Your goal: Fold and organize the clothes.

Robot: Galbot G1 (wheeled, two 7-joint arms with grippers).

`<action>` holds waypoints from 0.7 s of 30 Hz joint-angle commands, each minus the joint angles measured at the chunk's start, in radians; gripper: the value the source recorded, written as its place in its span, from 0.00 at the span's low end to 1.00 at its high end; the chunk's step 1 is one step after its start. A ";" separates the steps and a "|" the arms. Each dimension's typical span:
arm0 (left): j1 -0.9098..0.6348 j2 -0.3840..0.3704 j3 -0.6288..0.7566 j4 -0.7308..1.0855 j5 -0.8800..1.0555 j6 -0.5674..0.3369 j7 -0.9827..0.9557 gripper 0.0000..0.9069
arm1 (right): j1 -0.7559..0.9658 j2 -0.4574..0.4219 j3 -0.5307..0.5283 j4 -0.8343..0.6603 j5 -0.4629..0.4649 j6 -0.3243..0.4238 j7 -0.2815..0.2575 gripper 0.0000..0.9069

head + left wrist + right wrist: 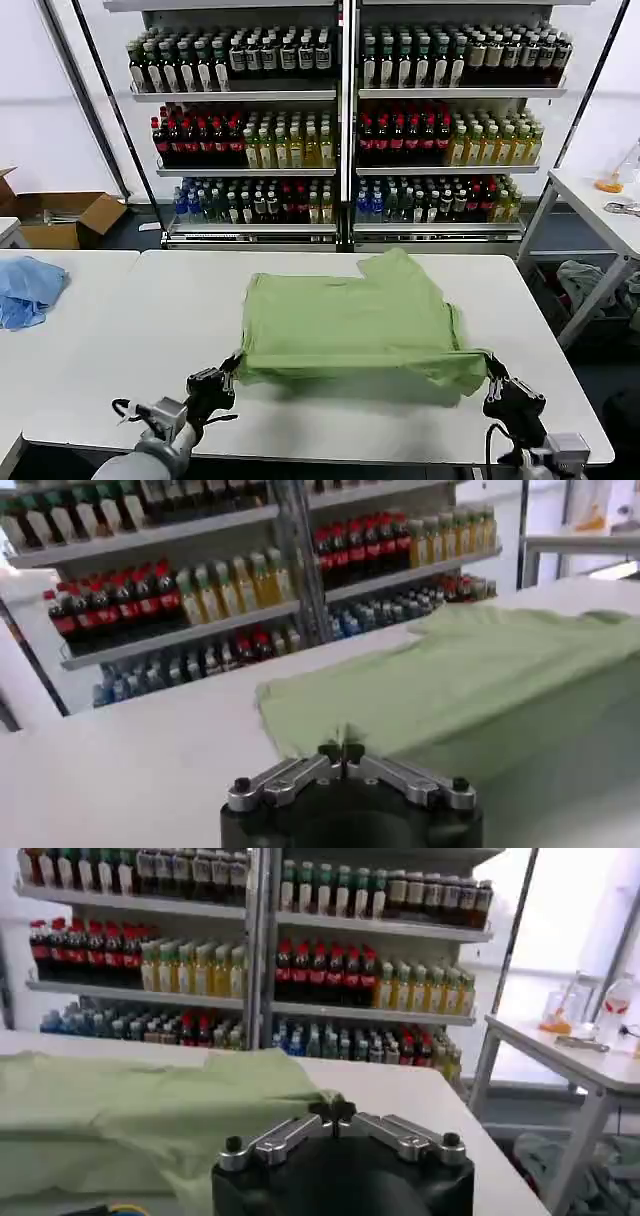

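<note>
Cloth (pixel 28 288), light blue, sits far left on the side table, well away from your work. Your left gripper (pixel 232 366) is pinched tight on the shirt's (pixel 350 320) near-left corner, lifting that edge well off the table (pixel 130 350). The shirt lies mid-table, green, its far half flat. Over on the right, your right gripper (pixel 490 366) is clamped on the near-right corner, same height. Shelves (pixel 345 130) of bottles stand behind.
</note>
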 commanded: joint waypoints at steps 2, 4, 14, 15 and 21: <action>-0.164 -0.001 0.108 0.160 0.039 0.000 -0.001 0.03 | 0.198 -0.036 -0.074 -0.182 -0.025 -0.014 -0.001 0.00; -0.183 -0.006 0.121 0.181 0.045 -0.002 -0.002 0.03 | 0.225 -0.033 -0.095 -0.208 -0.036 -0.013 -0.004 0.00; -0.235 -0.034 0.148 0.251 0.088 -0.015 -0.027 1.00 | 0.252 -0.010 -0.158 -0.232 -0.100 -0.034 -0.045 1.00; -0.236 -0.039 0.148 0.253 0.093 -0.015 -0.031 1.00 | 0.246 -0.008 -0.159 -0.230 -0.102 -0.034 -0.049 1.00; -0.217 -0.054 0.136 0.244 0.097 -0.025 -0.049 1.00 | 0.156 0.019 -0.125 -0.178 -0.112 -0.009 -0.064 1.00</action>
